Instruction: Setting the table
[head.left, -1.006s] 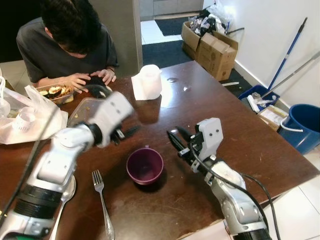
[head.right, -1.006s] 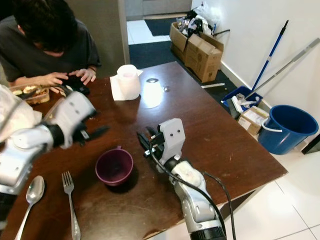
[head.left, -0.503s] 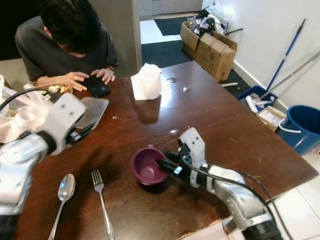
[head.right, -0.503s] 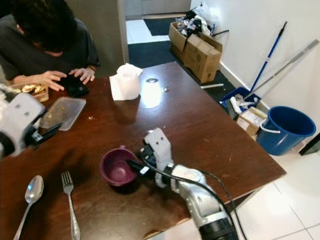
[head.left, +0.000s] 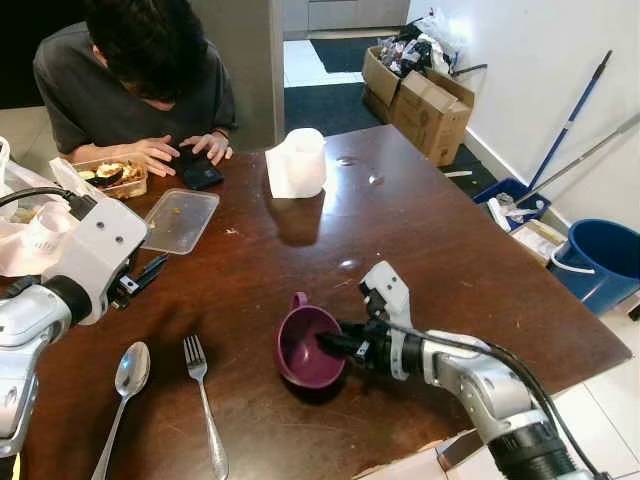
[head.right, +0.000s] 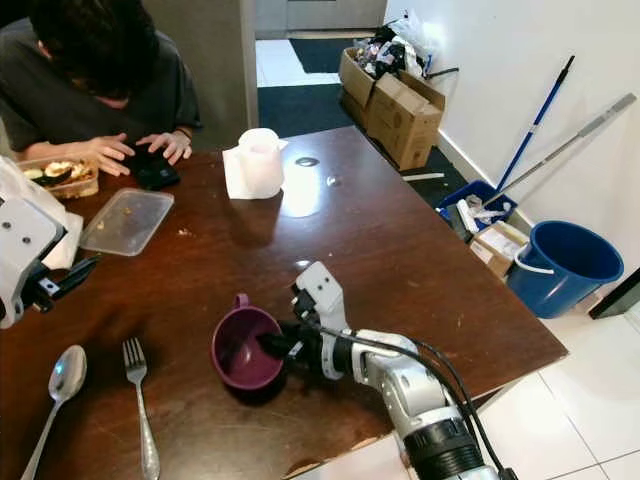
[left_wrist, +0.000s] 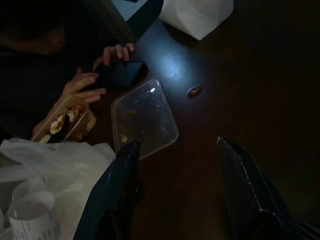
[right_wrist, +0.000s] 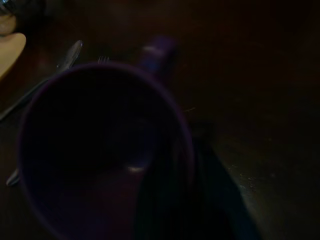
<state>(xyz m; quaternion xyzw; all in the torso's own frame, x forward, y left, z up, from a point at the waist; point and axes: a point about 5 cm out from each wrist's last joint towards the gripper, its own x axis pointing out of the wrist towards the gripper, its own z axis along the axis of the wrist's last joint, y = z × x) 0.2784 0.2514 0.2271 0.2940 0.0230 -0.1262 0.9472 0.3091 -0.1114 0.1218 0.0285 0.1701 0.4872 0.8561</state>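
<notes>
Mug (head.left: 305, 346): purple, with a handle; on the dark wooden table (head.left: 440, 240), near the front edge, tilted toward the robot's right with its mouth facing up and sideways.
Right gripper (head.left: 333, 343): at the mug's rim; one black finger reaches inside the mug, the other lies against the outer wall, so the fingers are clamped on the rim. In the right wrist view the mug (right_wrist: 100, 150) is close up, very dark, with a finger (right_wrist: 165, 200) over its wall.
Left gripper (head.left: 145, 273): raised above the table's left part, well apart from the mug; fingers (left_wrist: 120, 190) spread apart with nothing between them.
Fork (head.left: 203, 404): flat on the table, left of the mug, near the front edge.
Spoon (head.left: 122, 400): flat on the table, just left of the fork.
Plastic lid (head.left: 180, 220): clear, flat on the table beyond the left gripper.
Paper roll (head.left: 297, 163): white, standing at the table's far side.
Person (head.left: 140, 70): seated at the far left corner, hands on a dark phone (head.left: 198, 172), next to a food container (head.left: 110, 178).
White bag (head.left: 35, 240): crumpled, at the table's left edge.
Blue bucket (head.left: 600, 265): on the floor to the right of the table.
</notes>
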